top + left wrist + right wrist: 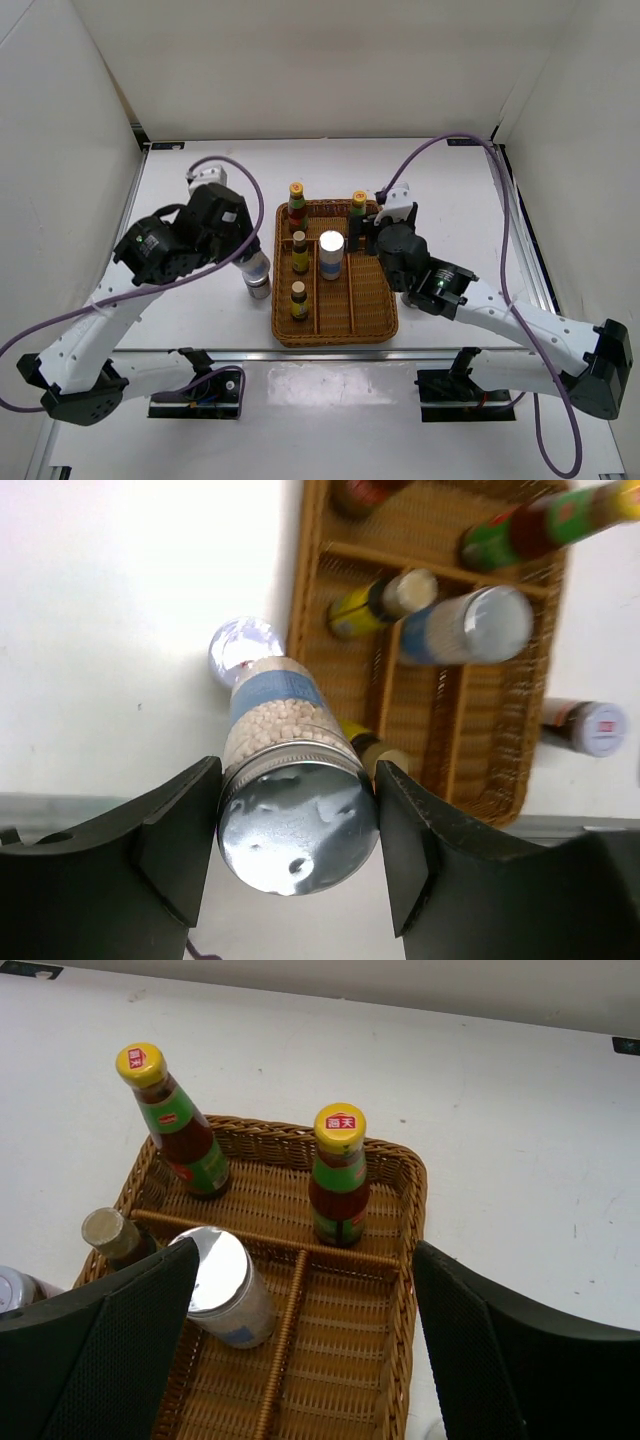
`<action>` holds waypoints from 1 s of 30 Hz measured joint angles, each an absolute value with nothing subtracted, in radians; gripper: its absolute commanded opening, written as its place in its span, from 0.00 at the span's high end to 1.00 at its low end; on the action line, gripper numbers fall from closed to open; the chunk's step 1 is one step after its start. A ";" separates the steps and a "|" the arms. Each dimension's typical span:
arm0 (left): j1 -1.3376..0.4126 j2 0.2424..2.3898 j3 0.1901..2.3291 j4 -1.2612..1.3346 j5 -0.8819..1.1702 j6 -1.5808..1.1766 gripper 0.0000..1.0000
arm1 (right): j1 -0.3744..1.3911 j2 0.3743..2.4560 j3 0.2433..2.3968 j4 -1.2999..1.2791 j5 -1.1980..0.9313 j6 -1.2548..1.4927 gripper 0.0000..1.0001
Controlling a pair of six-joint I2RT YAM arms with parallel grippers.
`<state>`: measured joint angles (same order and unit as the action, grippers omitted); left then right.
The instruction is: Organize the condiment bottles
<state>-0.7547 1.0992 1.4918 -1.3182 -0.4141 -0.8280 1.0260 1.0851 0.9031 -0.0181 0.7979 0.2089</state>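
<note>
My left gripper (255, 262) (297, 832) is shut on a silver-lidded jar of white granules (292, 800), just left of the wicker tray (385, 315). A second silver-lidded jar (245, 648) (260, 289) stands on the table beside it. In the tray, two tall green-necked bottles (180, 1125) (340, 1175) stand in the back section. Two small brown bottles (300, 250) (298, 298) are in the left compartment and a silver-lidded jar (225, 1285) in the middle one. My right gripper (300, 1360) (367, 238) is open and empty above the tray's right side.
Another small jar with a pale lid (585, 727) sits on the table right of the tray, under my right arm. White walls close in the table on the left, right and back. The table's near edge has a metal rail (320, 352).
</note>
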 measured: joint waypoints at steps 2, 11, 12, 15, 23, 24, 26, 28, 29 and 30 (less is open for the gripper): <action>-0.755 1.140 1.595 -1.336 -0.417 -0.799 0.88 | 1.019 1.077 0.903 -0.034 0.807 0.216 0.10; -0.820 1.361 1.943 -1.363 -0.398 -0.732 0.88 | 0.968 1.016 0.903 -0.117 0.822 0.266 0.10; -0.830 1.383 1.965 -1.362 -0.397 -0.726 0.88 | 0.963 1.008 0.903 -0.127 0.825 0.273 0.10; -0.878 1.453 2.022 -1.355 -0.388 -0.712 0.88 | 0.948 0.986 0.901 -0.149 0.829 0.289 0.10; -1.037 1.644 2.085 -1.301 -0.368 -0.702 0.88 | 0.911 0.929 0.893 -0.217 0.843 0.319 0.09; -1.049 1.660 2.080 -1.298 -0.368 -0.702 0.88 | 0.908 0.919 0.889 -0.227 0.846 0.324 0.09; -1.072 1.677 2.049 -1.282 -0.371 -0.705 0.88 | 0.899 0.900 0.885 -0.252 0.852 0.334 0.09; -1.089 1.680 1.996 -1.260 -0.379 -0.710 0.88 | 0.891 0.885 0.885 -0.274 0.859 0.341 0.09; -1.093 1.680 1.968 -1.251 -0.383 -0.715 0.88 | 0.889 0.879 0.885 -0.288 0.862 0.347 0.08; -1.095 1.680 1.927 -1.239 -0.389 -0.719 0.88 | 0.887 0.874 0.885 -0.302 0.865 0.353 0.08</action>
<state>-1.0954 1.6802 1.9274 -1.2392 -0.3885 -0.7193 0.8871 0.8742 0.8852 -0.3016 0.8654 0.3531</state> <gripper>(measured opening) 0.695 0.916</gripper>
